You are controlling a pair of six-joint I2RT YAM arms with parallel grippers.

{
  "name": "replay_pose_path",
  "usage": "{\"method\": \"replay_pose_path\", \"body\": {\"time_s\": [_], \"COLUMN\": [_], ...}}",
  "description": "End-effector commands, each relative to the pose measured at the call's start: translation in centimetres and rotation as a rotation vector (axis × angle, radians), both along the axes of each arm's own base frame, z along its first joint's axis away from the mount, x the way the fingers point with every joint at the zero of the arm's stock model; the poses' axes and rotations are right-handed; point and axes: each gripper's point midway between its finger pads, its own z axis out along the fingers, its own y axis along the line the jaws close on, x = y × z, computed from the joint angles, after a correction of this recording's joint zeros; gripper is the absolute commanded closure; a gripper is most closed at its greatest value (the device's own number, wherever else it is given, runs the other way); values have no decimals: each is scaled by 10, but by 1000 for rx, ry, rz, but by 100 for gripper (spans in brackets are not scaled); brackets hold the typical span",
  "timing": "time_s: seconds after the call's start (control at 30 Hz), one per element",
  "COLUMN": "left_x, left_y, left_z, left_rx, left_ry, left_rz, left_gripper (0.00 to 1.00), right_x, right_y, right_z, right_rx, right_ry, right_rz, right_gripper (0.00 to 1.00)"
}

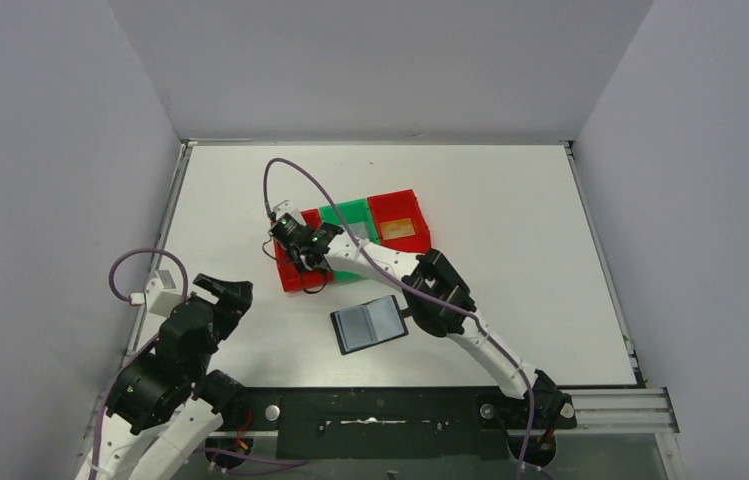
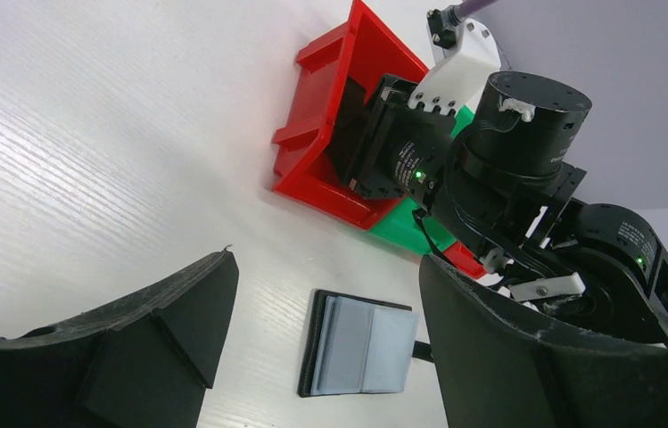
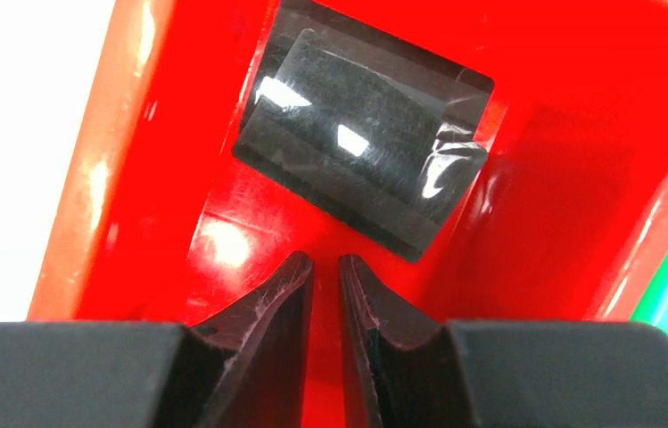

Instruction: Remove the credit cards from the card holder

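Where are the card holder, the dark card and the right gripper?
card holder (image 1: 369,325): top view, grey inner face.
dark card (image 3: 357,160): right wrist view, card's middle.
right gripper (image 3: 324,265): right wrist view, between fingertips.

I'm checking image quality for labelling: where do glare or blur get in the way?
Right wrist: white glare spots on the dark card and the red bin floor; right gripper fingers soften towards the lens. Left wrist: left gripper fingers slightly soft, card holder sharp with a mild sheen. Top external: even light, faint shadows.
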Motion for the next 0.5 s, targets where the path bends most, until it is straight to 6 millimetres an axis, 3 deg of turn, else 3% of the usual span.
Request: {"method": "replay_pose_path", "body": {"time_s": [0.0, 0.47], "left_x": [2, 3], "left_y": [3, 1], "left_z": [20, 19], "left_rx": [-21, -16], "left_ry": [-63, -58], "left_rz": [14, 6], "left_gripper": [26, 26], "right_x": [21, 62], "right_y": [-14, -13], "right_z": [-7, 6], "right_rx": [-71, -119], "right_ry": [-76, -293], "right_rz": [-48, -68], "right_gripper": [80, 70]}}
